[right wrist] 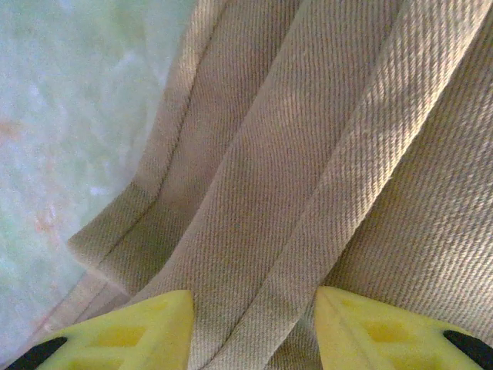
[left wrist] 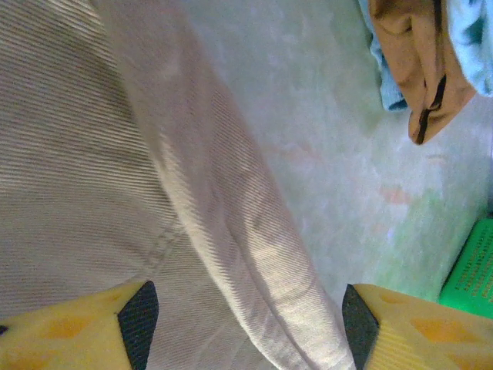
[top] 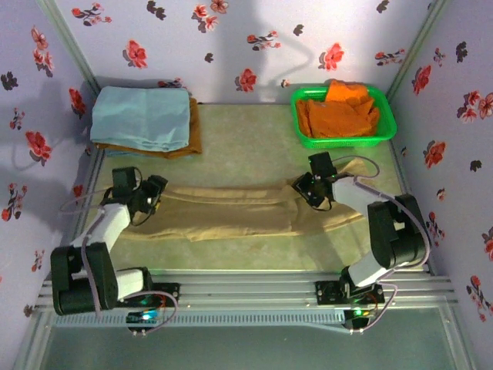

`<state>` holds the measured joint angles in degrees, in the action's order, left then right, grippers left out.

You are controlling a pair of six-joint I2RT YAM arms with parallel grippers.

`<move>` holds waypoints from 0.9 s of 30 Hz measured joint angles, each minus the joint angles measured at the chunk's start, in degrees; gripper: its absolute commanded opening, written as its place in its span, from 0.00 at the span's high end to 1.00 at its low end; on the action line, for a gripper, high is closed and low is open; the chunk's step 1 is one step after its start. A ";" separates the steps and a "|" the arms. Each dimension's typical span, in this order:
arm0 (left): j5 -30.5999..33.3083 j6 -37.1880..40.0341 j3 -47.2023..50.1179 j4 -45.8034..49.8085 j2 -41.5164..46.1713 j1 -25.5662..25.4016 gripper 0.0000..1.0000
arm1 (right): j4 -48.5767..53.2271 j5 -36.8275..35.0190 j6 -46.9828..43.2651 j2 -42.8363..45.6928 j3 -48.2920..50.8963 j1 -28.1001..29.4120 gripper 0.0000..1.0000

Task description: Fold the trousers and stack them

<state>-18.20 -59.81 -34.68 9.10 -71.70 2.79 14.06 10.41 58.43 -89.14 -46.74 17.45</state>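
My left gripper (left wrist: 246, 327) has its jaws wide apart, the black pads (left wrist: 139, 316) straddling a long rounded fold of the trousers (top: 231, 210) without pinching it. On the right gripper (right wrist: 254, 331) the yellow fingers (right wrist: 131, 331) stand closer together with ridged cloth lying between them; I cannot tell whether they actually bite it. From the overhead camera I see the tan trousers stretched left to right across the middle of the table (top: 246, 131), folded lengthwise into a narrow band. The left gripper is at one end and the right gripper near the other, where some cloth trails past it toward the right wall. Well behind the left end, a folded light blue cloth (top: 142, 116) sits on an orange-brown garment (top: 196, 131). At the back right, a green basket (top: 347, 141) holds orange garments (top: 343, 108).
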 measured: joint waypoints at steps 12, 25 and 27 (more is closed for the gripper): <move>-1.16 -1.51 -1.84 -7.82 -9.35 -3.04 0.47 | -4.13 2.82 3.87 -0.04 2.47 -0.33 0.58; -1.31 -2.54 1.60 -10.73 -8.98 -3.69 0.98 | -6.88 3.58 6.78 -1.01 2.84 -0.33 0.97; -1.31 -2.51 1.60 -11.13 -8.98 -3.72 1.00 | -6.84 3.56 6.69 -0.98 2.84 -0.33 1.00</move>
<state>-19.51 -62.33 -33.08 -2.02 -80.68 -0.93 7.22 13.98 65.12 -90.13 -43.90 17.12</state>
